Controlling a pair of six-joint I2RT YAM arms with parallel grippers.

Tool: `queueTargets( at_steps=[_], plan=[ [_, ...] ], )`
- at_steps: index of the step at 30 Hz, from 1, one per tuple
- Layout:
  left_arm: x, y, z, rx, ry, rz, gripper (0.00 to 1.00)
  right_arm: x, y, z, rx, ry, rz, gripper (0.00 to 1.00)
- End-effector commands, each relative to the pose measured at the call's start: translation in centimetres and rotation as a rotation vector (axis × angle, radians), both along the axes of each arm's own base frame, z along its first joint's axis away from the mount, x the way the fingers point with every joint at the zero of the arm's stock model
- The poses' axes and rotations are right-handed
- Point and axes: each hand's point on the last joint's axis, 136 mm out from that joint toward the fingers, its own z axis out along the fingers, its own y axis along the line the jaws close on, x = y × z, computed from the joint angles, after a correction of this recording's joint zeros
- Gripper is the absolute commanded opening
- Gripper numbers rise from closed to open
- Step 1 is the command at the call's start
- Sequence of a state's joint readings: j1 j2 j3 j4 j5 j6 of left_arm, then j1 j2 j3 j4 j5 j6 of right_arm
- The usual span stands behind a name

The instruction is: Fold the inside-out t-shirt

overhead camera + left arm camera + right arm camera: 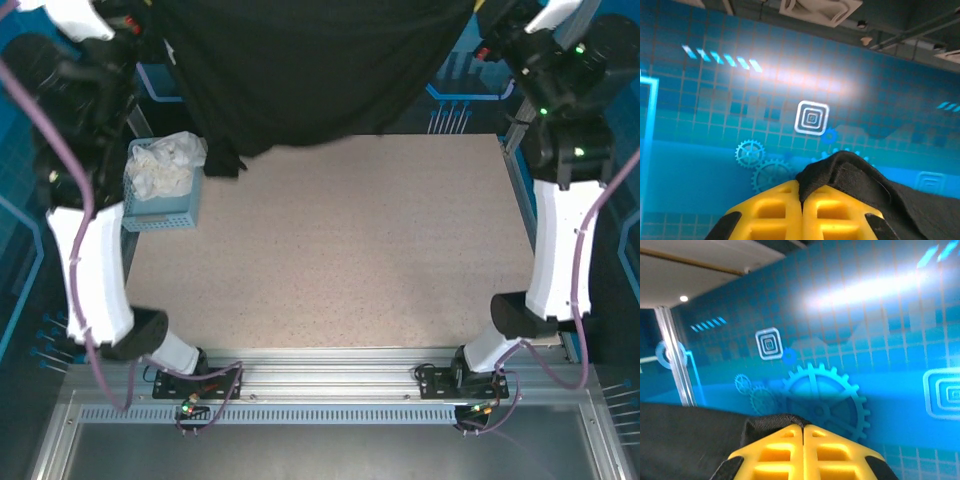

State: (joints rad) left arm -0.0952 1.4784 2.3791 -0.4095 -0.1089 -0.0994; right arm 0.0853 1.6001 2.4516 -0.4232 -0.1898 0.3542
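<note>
The inside-out t-shirt [310, 70] is a large black cloth stretched high between both arms at the back of the table, its lower edge hanging above the tabletop. A sleeve dangles at its lower left. My left gripper [801, 187] is shut on a bunched black edge of the t-shirt [855, 175], its yellow fingers [770, 212] pressed together. My right gripper [803, 427] is likewise shut on a black fold of the t-shirt [695, 440], which trails off to the left. Both wrist views look at the blue patterned wall.
A blue basket [160, 205] holding a white cloth [165, 160] stands at the table's back left, just left of the hanging sleeve. The beige tabletop [340, 250] spreads in front of the shirt. Metal rails run along the near edge.
</note>
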Motion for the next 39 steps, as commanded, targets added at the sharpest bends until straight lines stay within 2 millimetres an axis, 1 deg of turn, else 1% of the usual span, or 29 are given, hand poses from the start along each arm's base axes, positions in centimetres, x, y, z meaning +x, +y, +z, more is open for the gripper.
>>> queueTargets(
  at_steps=[1,2,3,4,5,6,7,8,9,11,12,13,14,15,17,20,23,25,27,28,29,30,31,32,33,34,37,39],
  plan=[
    [-1.2,-1.2,-1.9,0.012,0.008,-0.083,0.00,0.4,0.6,-3.5,-0.045,0.098,0.006,0.00],
    [-1.8,-1.4,-2.9,0.009,0.026,-0.106,0.00,0.2,0.5,-4.7,-0.053,0.126,-0.001,0.00],
    [-2.4,-1.9,-4.5,0.000,0.057,-0.138,0.00,-0.1,0.3,-6.3,-0.063,0.159,-0.015,0.00],
    [-2.8,-2.3,-6.7,-0.017,0.102,-0.173,0.00,-0.5,-0.1,-8.1,-0.070,0.197,-0.031,0.00],
    [-2.7,-2.8,-9.2,-0.040,0.148,-0.207,0.00,-0.7,-0.3,-10.0,-0.076,0.235,-0.043,0.00],
    [-3.1,-3.5,-11.9,-0.071,0.191,-0.250,0.00,-1.0,-0.8,-12.5,-0.080,0.287,-0.066,0.00],
    [-3.0,-4.6,-15.6,-0.100,0.253,-0.303,0.00,-1.3,-1.2,-15.1,-0.083,0.334,-0.085,0.00],
    [-3.2,-5.8,-19.3,-0.123,0.316,-0.355,0.00,-1.5,-1.7,-18.1,-0.086,0.387,-0.107,0.00],
    [-3.5,-7.0,-22.7,-0.132,0.372,-0.398,0.00,-1.8,-2.1,-20.5,-0.085,0.434,-0.128,0.00],
    [-4.5,-9.9,-30.7,-0.113,0.530,-0.477,0.00,-2.3,-3.0,-26.5,-0.092,0.553,-0.160,0.00],
    [-5.0,-11.0,-34.4,-0.099,0.602,-0.503,0.00,-2.4,-3.2,-29.0,-0.092,0.603,-0.166,0.00],
    [-5.7,-12.2,-38.4,-0.070,0.681,-0.529,0.00,-2.4,-3.1,-32.0,-0.097,0.659,-0.161,0.00],
    [-6.1,-12.9,-42.5,-0.056,0.763,-0.529,0.00,-2.4,-3.2,-34.7,-0.095,0.717,-0.162,0.00],
    [-6.4,-13.3,-45.6,-0.048,0.830,-0.529,0.00,-2.4,-3.2,-36.8,-0.095,0.762,-0.158,0.00],
    [-7.4,-14.6,-50.9,-0.022,0.948,-0.554,0.00,-2.6,-2.9,-40.9,-0.094,0.844,-0.138,0.00],
    [-8.9,-16.4,-56.0,0.035,1.054,-0.599,0.00,-2.9,-3.1,-45.0,-0.108,0.924,-0.147,0.00],
    [-10.5,-17.8,-59.5,0.095,1.142,-0.643,0.00,-3.3,-3.3,-48.0,-0.122,0.991,-0.157,0.00],
    [-11.3,-18.4,-61.3,0.150,1.197,-0.653,0.01,-3.4,-3.3,-49.1,-0.124,1.018,-0.156,0.00],
    [-11.7,-18.8,-62.1,0.190,1.225,-0.656,0.05,-3.2,-3.3,-49.6,-0.128,1.034,-0.156,0.00],
    [-11.8,-18.9,-62.3,0.210,1.228,-0.661,0.10,-3.1,-3.3,-49.6,-0.128,1.036,-0.150,0.00],
    [-11.8,-19.0,-62.3,0.226,1.223,-0.658,0.18,-2.9,-3.2,-49.5,-0.129,1.034,-0.145,0.00],
    [-11.6,-19.0,-62.1,0.242,1.208,-0.652,0.30,-2.8,-3.0,-49.2,-0.130,1.032,-0.135,0.00],
    [-11.4,-18.9,-61.6,0.253,1.188,-0.645,0.38,-2.7,-2.9,-49.0,-0.130,1.030,-0.126,0.00],
    [-11.2,-18.9,-61.2,0.263,1.164,-0.640,0.44,-2.6,-2.8,-48.7,-0.130,1.030,-0.119,0.00],
    [-10.8,-18.9,-60.6,0.270,1.129,-0.628,0.50,-2.8,-2.7,-49.0,-0.135,1.042,-0.115,0.00],
    [-10.3,-18.8,-59.9,0.282,1.090,-0.612,0.54,-2.4,-2.7,-47.7,-0.137,1.016,-0.111,0.00],
    [-8.9,-19.5,-57.3,0.318,0.977,-0.588,0.64,-2.5,-2.4,-46.3,-0.132,1.000,-0.085,0.00],
    [-8.0,-20.4,-55.9,0.332,0.926,-0.590,0.67,-2.8,-1.9,-45.2,-0.116,0.984,-0.049,0.00]
  ],
)
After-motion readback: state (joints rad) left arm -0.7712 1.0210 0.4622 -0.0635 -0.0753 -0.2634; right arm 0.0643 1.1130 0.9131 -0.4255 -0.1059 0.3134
